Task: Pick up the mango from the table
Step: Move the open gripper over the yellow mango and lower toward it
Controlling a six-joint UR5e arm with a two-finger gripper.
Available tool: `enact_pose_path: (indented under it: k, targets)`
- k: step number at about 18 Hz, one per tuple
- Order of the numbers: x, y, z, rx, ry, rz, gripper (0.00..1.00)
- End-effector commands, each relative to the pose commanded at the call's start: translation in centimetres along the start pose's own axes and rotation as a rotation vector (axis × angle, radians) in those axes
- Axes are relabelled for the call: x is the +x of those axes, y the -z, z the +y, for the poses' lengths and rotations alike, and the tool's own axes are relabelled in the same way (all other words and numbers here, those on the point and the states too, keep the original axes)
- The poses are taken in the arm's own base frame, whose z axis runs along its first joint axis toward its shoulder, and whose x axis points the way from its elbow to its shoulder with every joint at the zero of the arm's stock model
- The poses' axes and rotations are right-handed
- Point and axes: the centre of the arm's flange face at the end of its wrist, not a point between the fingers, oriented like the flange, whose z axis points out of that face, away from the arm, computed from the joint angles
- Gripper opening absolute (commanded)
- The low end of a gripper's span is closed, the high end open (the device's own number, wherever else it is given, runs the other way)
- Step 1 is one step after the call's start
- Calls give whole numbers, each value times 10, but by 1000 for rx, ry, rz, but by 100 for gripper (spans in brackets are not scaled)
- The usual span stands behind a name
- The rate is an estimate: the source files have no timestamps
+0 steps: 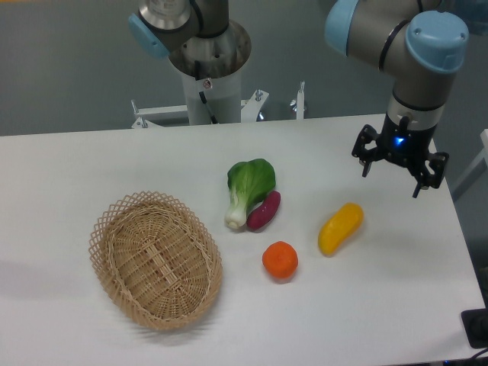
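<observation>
The glossy, elongated yellow-orange mango (340, 228) lies on the large white matte desk (396, 305), tilted with its upper end toward the right, just right of a round orange fruit (280, 260) and apart from it. The black two-finger pincer (399, 169) hangs in the air above and to the right of the mango with its fingers spread wide, holding nothing. Further left, a purple sweet potato (264, 210) touches a green leafy bok choy (245, 188), and an oval woven wicker basket (155, 259) sits at the left.
</observation>
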Motion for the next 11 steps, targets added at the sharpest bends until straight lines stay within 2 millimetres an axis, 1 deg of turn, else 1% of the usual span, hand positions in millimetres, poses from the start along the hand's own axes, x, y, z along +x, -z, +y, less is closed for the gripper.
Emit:
enact_pose_path:
  k: [2, 4, 6, 7, 8, 11]
  targets:
    - [0, -3, -1, 4, 2, -8, 100]
    - [3, -13, 0, 8, -6, -13, 100]
    - [7, -28, 2, 10, -9, -30, 100]
    - [9, -39, 3, 11, -12, -38, 100]
    - [10, -50, -1, 14, -20, -48, 100]
    - [10, -78, -2, 14, -26, -48, 100]
